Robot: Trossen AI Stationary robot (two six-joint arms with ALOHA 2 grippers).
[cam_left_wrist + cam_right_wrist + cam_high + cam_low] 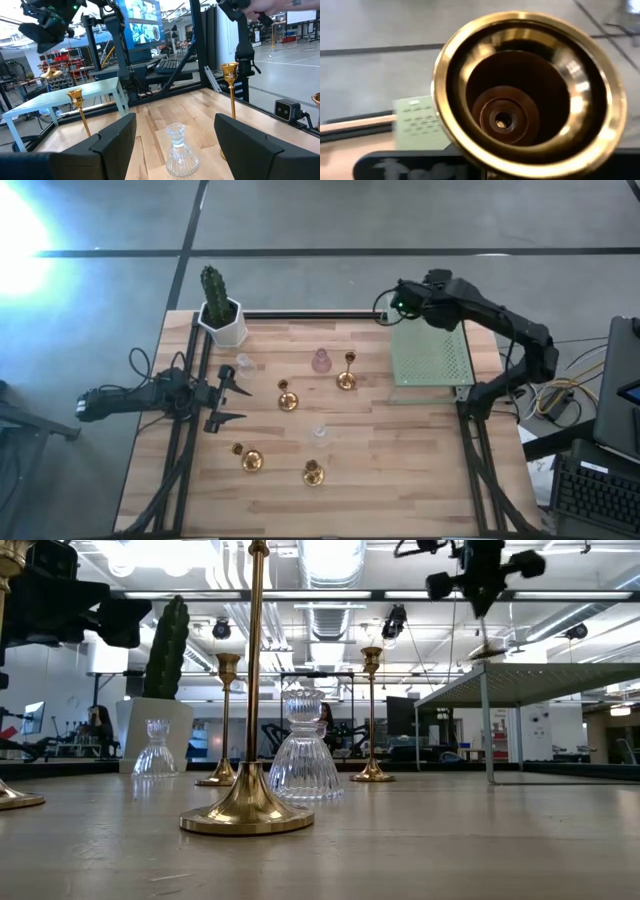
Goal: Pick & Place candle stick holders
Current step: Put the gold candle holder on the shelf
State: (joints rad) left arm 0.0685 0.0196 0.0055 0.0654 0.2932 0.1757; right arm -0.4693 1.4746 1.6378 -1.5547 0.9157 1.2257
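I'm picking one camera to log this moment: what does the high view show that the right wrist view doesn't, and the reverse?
Only the high view: the whole table, the open left claw at its left edge, gold candle holders and glass ones standing on the wood, and the cactus pot.

Only the right wrist view: the open cup at the top of a gold holder, close up, held by the shut right claw.

Both: the green perforated rack.

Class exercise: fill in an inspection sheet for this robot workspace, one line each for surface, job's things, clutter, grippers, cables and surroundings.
Surface: pale wooden slatted table.
Job's things: shiny gold candle stick holders and small clear glass holder standing on table; green perforated metal rack at right.
Clutter: white pot with green cactus.
Grippers: left gripper open; right gripper shut on gold holder.
Cables: bundle right of table.
Surroundings: workshop hall.
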